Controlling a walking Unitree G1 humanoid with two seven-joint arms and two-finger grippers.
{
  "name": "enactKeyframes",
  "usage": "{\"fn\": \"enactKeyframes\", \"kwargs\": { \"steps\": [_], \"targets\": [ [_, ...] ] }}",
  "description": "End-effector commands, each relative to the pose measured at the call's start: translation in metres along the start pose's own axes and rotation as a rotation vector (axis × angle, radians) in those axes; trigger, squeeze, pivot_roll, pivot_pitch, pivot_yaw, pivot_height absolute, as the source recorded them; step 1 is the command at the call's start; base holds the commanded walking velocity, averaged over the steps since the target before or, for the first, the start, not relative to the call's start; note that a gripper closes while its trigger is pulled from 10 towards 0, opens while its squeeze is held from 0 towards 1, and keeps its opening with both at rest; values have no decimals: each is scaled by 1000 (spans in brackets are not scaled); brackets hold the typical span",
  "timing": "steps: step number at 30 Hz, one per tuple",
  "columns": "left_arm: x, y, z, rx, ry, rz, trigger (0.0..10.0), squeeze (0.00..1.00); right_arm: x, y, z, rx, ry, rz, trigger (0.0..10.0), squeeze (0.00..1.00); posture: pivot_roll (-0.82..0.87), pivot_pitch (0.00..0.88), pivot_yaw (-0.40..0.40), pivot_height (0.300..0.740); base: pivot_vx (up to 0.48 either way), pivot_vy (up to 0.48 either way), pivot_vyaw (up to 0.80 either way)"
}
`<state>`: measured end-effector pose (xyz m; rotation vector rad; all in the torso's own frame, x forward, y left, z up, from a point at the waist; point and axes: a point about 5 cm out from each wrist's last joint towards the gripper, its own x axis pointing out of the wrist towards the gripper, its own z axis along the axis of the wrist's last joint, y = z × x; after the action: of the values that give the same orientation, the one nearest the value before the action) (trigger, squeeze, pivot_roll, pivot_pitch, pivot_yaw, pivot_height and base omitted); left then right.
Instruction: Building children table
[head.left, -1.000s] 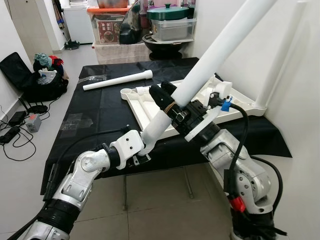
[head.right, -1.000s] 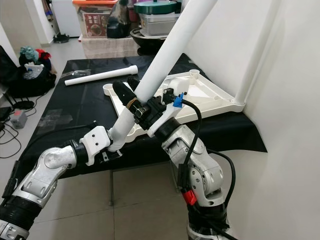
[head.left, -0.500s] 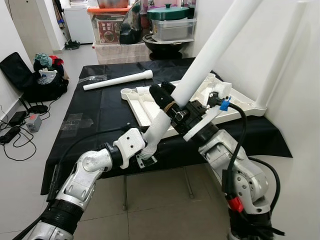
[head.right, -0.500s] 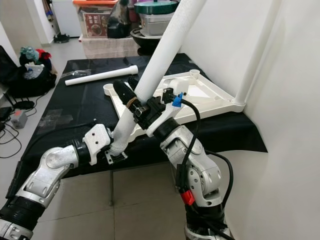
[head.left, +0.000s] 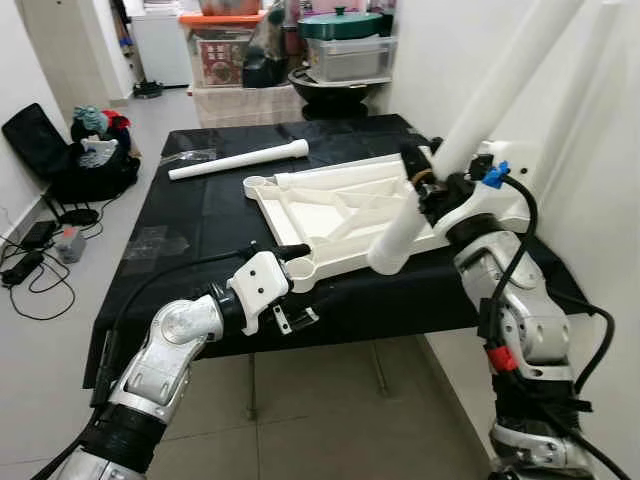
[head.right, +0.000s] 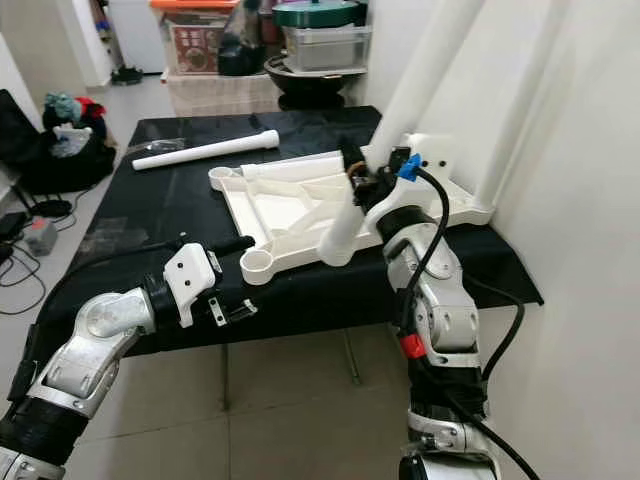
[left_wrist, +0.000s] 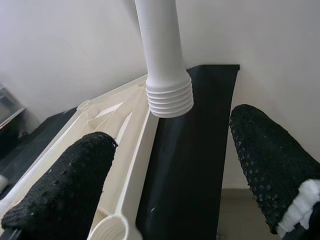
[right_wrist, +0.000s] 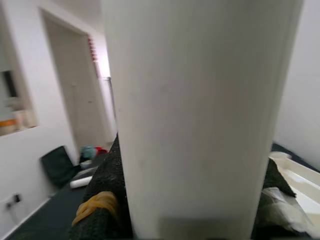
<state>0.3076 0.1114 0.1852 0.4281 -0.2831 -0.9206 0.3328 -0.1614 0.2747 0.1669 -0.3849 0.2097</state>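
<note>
— Plastic everywhere, yes? What do you see on your screens?

— I see a white table leg (head.left: 470, 130), a smooth round tube with a ribbed threaded end. The right gripper (head.left: 428, 186) is clamped around its middle and holds it tilted, ribbed end low and near, above the near right part of the tabletop frame (head.left: 335, 215). This frame is white moulded plastic, lying upside down on the black cloth (head.left: 190, 225), with ribs and a round socket (head.left: 300, 268) at the near corner.

— And the left one?

— My left gripper (left_wrist: 175, 170) has its black dotted fingers (left_wrist: 67, 185) wide apart, holding nothing, just near the socket corner. A second leg (head.left: 238, 161) lies flat on the far left of the cloth. A third leg (head.left: 575, 95) stands at the near right corner, by the wall.
</note>
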Motion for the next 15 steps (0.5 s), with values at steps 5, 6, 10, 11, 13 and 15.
{"fn": "enactKeyframes", "kwargs": {
  "steps": [5, 6, 10, 11, 13, 15],
  "targets": [
    [-4, 9, -6, -46, 23, 117, 10000, 0, -1, -15, -7, -30, 10, -104, 0, 0, 38, 0, -27, 740, 0, 0, 0],
    [-4, 16, -7, -65, 26, 185, 10000, 0, -1, -16, -9, -29, 18, -116, 0, 0, 33, 0, -26, 740, 0, 0, 0],
    [-4, 26, -11, -116, 52, 307, 10000, 0, -2, -11, -16, -18, 39, -112, 10000, 0, 34, 0, -29, 740, 0, 0, 0],
    [-4, 28, -13, -137, 57, 362, 10000, 0, -5, -7, -21, -13, 48, -101, 10000, 0, 40, 0, -30, 740, 0, 0, 0],
    [-4, 29, -12, -155, 44, 401, 10000, 0, -8, -1, -24, -4, 53, -86, 10000, 0, 43, 0, -30, 740, 0, 0, 0],
    [-4, 29, -12, -155, 44, 401, 10000, 0, -8, -1, -24, -4, 53, -86, 10000, 0, 43, 0, -30, 740, 0, 0, 0]
  ]
}}
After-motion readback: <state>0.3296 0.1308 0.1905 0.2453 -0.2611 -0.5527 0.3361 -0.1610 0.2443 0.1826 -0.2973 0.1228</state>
